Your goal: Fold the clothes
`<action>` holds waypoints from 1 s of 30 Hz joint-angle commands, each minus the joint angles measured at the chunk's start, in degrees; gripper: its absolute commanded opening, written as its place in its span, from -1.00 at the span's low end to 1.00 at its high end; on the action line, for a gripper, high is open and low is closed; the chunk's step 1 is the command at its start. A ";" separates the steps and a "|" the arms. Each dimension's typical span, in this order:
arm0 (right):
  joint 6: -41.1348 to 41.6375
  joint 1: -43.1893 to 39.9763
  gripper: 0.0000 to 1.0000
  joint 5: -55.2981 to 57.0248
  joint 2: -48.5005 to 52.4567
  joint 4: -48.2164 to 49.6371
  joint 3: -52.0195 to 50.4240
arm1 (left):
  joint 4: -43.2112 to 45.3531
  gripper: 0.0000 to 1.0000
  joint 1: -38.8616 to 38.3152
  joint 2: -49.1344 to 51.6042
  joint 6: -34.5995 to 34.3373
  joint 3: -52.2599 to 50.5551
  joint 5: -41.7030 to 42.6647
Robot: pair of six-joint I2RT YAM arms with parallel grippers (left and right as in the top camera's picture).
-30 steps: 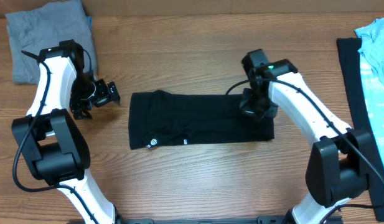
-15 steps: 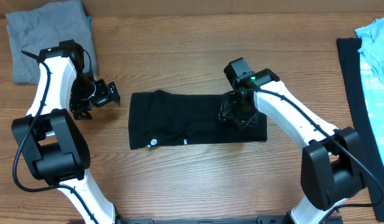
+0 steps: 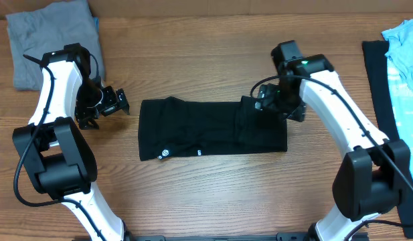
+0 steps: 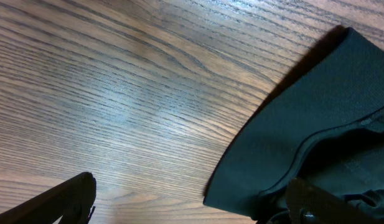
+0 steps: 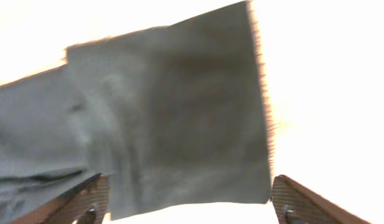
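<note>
The clothes in play are a black T-shirt [image 3: 193,130], folded into a long rectangle at mid-table with a small white logo [image 3: 165,154] near its front edge. Its right end lies doubled over as a flap [image 3: 261,130]. My right gripper [image 3: 265,102] hovers open over the shirt's back right corner. In the right wrist view the shirt [image 5: 167,112] lies below the open right gripper [image 5: 192,205], with nothing between the fingers. Just left of the shirt, my left gripper [image 3: 119,102] is open and empty. The left wrist view shows the shirt's corner [image 4: 304,124] beside the left gripper [image 4: 192,208].
A grey garment [image 3: 52,40] lies flat at the back left corner, behind the left arm. At the right edge a light blue garment [image 3: 403,53] rests on a black cloth [image 3: 377,87]. Bare wooden table [image 3: 206,194] surrounds the shirt.
My right gripper carried the shirt's right end leftwards over the shirt, opened and let it go, then drew back up and to the right. The left arm has not moved.
</note>
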 commanded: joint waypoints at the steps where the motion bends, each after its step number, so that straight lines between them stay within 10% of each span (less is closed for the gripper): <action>1: -4.02 -4.70 0.83 4.66 -0.81 0.50 -1.60 | -0.20 1.00 -0.24 -1.09 1.16 0.72 -0.33; 26: -26.25 -19.21 1.00 -38.97 1.70 21.22 -24.13 | 0.17 1.00 -1.38 -1.09 1.55 0.70 -0.33; 30: -22.60 -19.21 0.69 -39.32 2.08 23.39 -26.62 | 0.31 1.00 -1.99 -1.09 1.55 0.70 -0.35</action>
